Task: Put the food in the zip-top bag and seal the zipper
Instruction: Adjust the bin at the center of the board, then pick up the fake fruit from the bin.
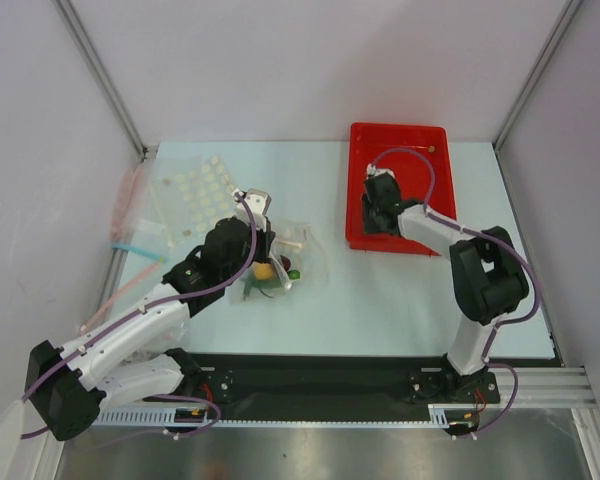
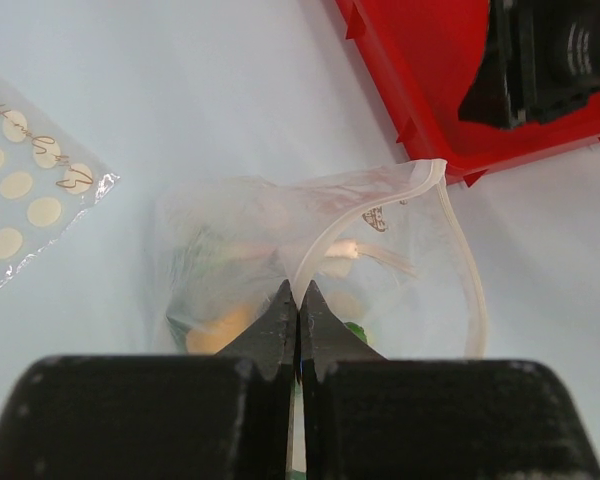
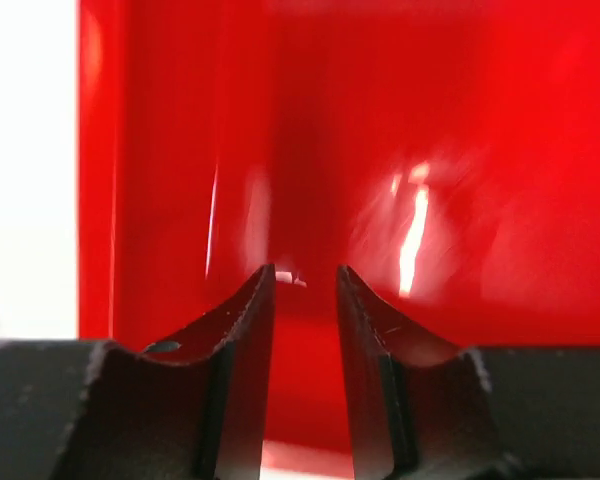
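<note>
The zip-top bag [image 1: 285, 250] lies crumpled at mid table, clear plastic with its mouth open toward the red tray. In the left wrist view its pale zipper strip [image 2: 460, 270] curves round the open mouth [image 2: 380, 260]. Food shows inside it: a yellow ball [image 1: 264, 269], a green piece [image 1: 293, 274] and something dark beside them. In the left wrist view the yellow [image 2: 220, 330] and the green [image 2: 356, 330] show through the plastic. My left gripper [image 1: 264, 250] [image 2: 298, 300] is shut on the bag's mouth edge. My right gripper [image 1: 376, 220] [image 3: 305, 275] is open and empty, low inside the red tray [image 1: 430, 200].
A flat dotted bag [image 1: 195, 195] [image 2: 20, 180] lies at the back left. Plain clear bags with pink [image 1: 130, 195] and blue [image 1: 130, 248] strips lie by the left wall. A small yellowish item [image 1: 432, 148] sits in the tray's far corner.
</note>
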Controlling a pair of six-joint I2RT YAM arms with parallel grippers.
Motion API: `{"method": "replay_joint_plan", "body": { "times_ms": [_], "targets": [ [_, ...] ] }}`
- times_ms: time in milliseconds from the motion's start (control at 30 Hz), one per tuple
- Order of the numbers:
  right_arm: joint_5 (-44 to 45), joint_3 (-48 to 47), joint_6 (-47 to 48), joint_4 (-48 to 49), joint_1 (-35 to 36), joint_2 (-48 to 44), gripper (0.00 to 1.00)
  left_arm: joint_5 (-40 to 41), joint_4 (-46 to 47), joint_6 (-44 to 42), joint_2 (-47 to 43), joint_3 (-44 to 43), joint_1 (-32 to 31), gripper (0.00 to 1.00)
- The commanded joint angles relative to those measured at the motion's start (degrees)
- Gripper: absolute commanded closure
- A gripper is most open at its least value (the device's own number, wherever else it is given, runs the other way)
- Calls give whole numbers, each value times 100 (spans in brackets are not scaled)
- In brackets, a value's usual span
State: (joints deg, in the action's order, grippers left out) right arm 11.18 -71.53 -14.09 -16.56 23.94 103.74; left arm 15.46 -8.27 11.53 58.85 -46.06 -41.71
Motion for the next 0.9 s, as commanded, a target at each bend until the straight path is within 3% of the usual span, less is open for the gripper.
{"method": "replay_joint_plan", "body": {
  "times_ms": [0,167,333,467,700,867],
  "targets": [
    [50,471,-173,-603,487,-274,64,80,98,25,-93,-113,49,100],
    [376,1299,-489,-400,1323,-1496,61,-8,98,51,-84,-113,41,100],
    [517,1177,-420,-384,973,-1866,60,-43,71,86,-163,-105,49,100],
    [394,808,-314,-164,315,-1561,52,-52,36,86,-198,-113,41,100],
    [499,-133,-314,468,-477,-524,52,0,54,69,-146,-105,49,100],
    [1025,-948,-314,812,-733,303,46,27,71,60,-93,-122,41,100]
  ]
}}
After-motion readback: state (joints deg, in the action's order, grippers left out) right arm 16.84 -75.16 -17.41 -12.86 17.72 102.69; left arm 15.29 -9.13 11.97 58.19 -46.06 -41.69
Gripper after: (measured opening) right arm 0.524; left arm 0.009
